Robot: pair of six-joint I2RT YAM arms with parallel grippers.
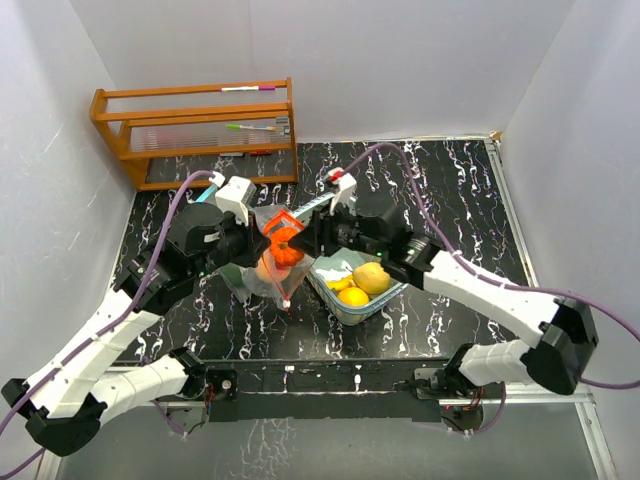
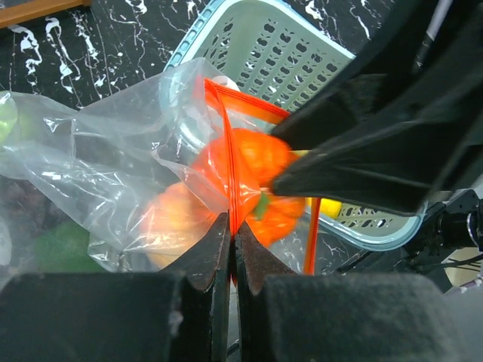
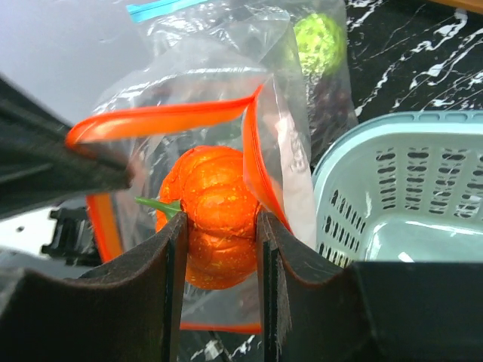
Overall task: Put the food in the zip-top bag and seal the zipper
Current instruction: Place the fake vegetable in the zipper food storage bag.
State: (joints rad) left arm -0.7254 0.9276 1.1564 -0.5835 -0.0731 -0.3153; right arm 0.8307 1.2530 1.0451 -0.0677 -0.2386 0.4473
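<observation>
One orange pumpkin [image 3: 215, 215] between right fingers [image 3: 155, 302], at bag mouth [image 3: 166, 119]

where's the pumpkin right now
Top view, centre-left: orange pumpkin in the right gripper at the mouth of the zip-top bag, just left of the teal basket.

Black white-veined table [image 1: 450, 190], wooden rack [image 1: 200, 150] at far left, teal basket [image 1: 325, 296] mid-table
</observation>
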